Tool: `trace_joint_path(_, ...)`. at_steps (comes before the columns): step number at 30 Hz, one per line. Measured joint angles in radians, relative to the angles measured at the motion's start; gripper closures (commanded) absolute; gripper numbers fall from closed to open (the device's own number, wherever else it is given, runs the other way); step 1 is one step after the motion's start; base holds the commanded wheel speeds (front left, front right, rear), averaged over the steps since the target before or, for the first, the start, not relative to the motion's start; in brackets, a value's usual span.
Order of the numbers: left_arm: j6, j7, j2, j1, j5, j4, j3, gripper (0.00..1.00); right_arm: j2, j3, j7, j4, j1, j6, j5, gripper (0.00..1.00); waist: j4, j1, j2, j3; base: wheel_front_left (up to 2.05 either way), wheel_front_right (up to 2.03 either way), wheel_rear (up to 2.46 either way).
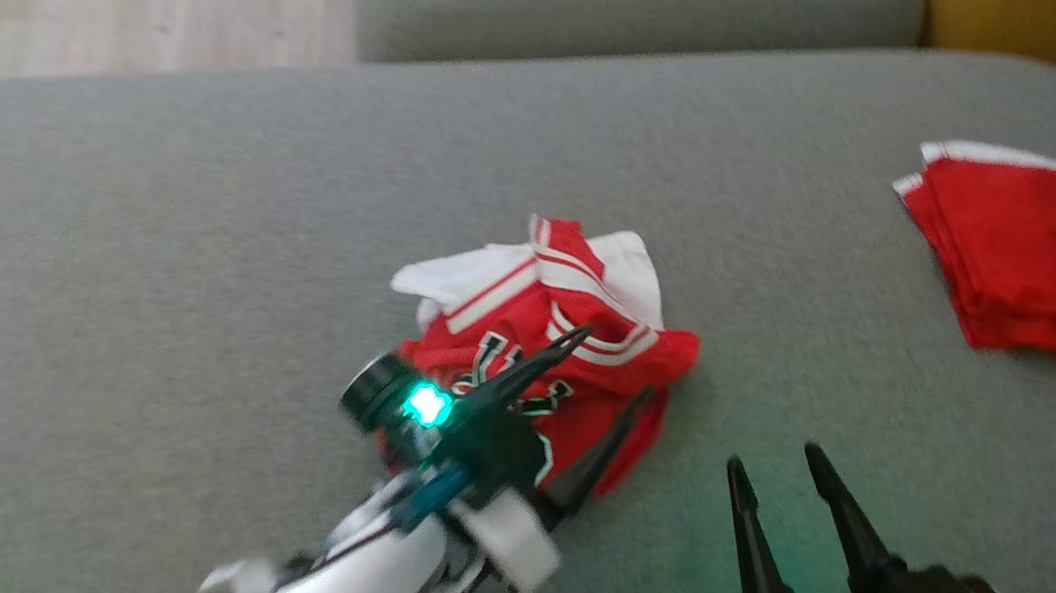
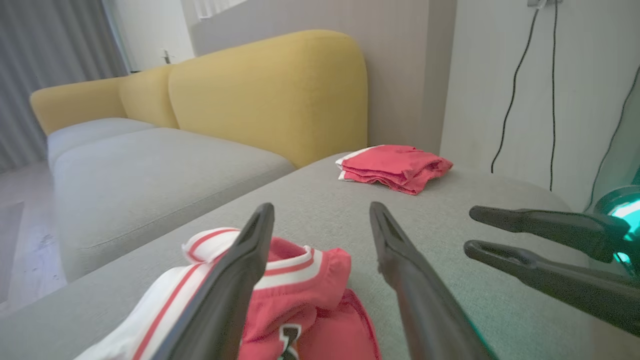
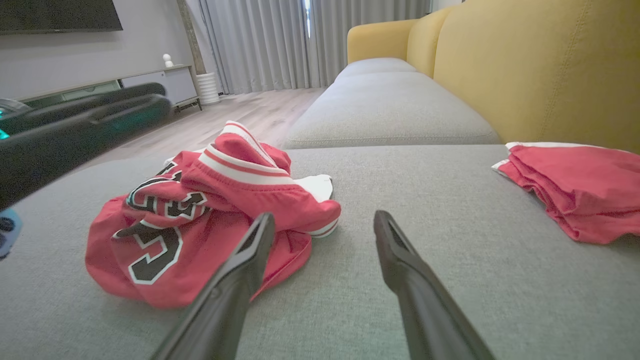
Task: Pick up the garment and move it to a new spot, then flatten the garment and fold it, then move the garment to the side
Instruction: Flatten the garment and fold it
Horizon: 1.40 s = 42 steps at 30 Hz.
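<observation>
**A:** Grey sofa cushion (image 1: 192,245), yellow backrest (image 2: 270,95) behind it. Where's the garment (image 1: 538,293)?

**B:** Crumpled in a heap near the cushion's middle. It's red with white trim and black lettering.

**A:** The claws?

**B:** The left gripper (image 1: 616,363) hangs over the heap, its 2 fingers spread apart and holding nothing. I can't tell whether they touch the cloth. The right gripper (image 1: 773,455) is just beside the heap, over bare cushion, also apart and empty.

**A:** Anything else?

**B:** A folded red piece (image 1: 1036,258) with white edging, well apart, near the backrest.
</observation>
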<state>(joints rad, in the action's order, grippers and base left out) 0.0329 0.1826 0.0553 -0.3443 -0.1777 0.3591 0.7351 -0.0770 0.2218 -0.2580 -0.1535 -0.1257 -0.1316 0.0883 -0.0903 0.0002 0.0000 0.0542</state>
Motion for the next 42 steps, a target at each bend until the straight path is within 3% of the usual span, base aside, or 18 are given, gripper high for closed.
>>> trace_joint_path(5, 0.007, -0.073, -0.002, -0.17, -0.039, 0.085, 0.14, 0.0, -0.004, 0.018, 0.0, 0.003, 0.047, 0.0, 0.005, 0.0, -0.05, 0.0, 0.0, 0.056, 0.0, 0.0, 0.0)
trace_joint_path(8, -0.012, -0.131, -0.004, -0.252, -0.066, 0.149, 0.203, 0.0, -0.006, 0.031, 0.0, 0.002, 0.066, 0.0, 0.009, 0.0, -0.078, 0.0, 0.0, 0.088, 0.0, 0.0, 0.0)
trace_joint_path(18, -0.153, -0.368, -0.005, -0.39, -0.138, 0.327, 0.334, 0.0, -0.007, 0.053, 0.0, -0.003, 0.116, 0.0, 0.017, 0.0, -0.145, 0.0, 0.0, 0.153, 0.0, 0.0, 0.0)
trace_joint_path(20, -0.156, -0.412, -0.006, -0.394, -0.152, 0.358, 0.352, 1.0, -0.007, 0.056, 0.0, -0.005, 0.116, 0.0, 0.017, 0.0, -0.148, -0.0001, 0.0, 0.148, 0.0, 0.0, 0.0)
trace_joint_path(22, -0.156, -0.431, -0.006, -0.394, -0.163, 0.38, 0.368, 1.0, -0.007, 0.057, 0.0, -0.006, 0.115, 0.0, 0.017, 0.0, -0.152, -0.0002, 0.0, 0.141, 0.0, 0.0, 0.0)
trace_joint_path(26, -0.145, -0.369, -0.005, -0.402, -0.22, 0.356, 0.367, 1.0, -0.006, 0.056, 0.0, -0.012, 0.112, 0.0, 0.017, 0.0, -0.155, -0.0002, 0.0, 0.111, 0.0, 0.0, 0.0)
trace_joint_path(32, -0.073, -0.234, -0.007, -0.546, -0.292, 0.29, 0.346, 1.0, -0.003, 0.045, 0.0, -0.016, 0.092, 0.0, 0.017, 0.0, -0.144, -0.0002, 0.0, 0.056, 0.0, 0.0, 0.0)
trace_joint_path(39, -0.049, -0.081, -0.023, -0.857, -0.396, 0.291, 0.147, 1.0, -0.003, 0.035, 0.0, -0.022, 0.029, 0.0, 0.016, 0.0, -0.109, -0.0005, 0.0, -0.017, 0.0, 0.0, 0.0)
trace_joint_path(42, -0.041, -0.072, -0.029, -0.907, -0.465, 0.314, 0.068, 1.0, -0.001, 0.027, 0.0, -0.021, 0.019, 0.0, 0.013, 0.0, -0.079, -0.0004, 0.0, -0.031, 0.0, 0.0, 0.0)
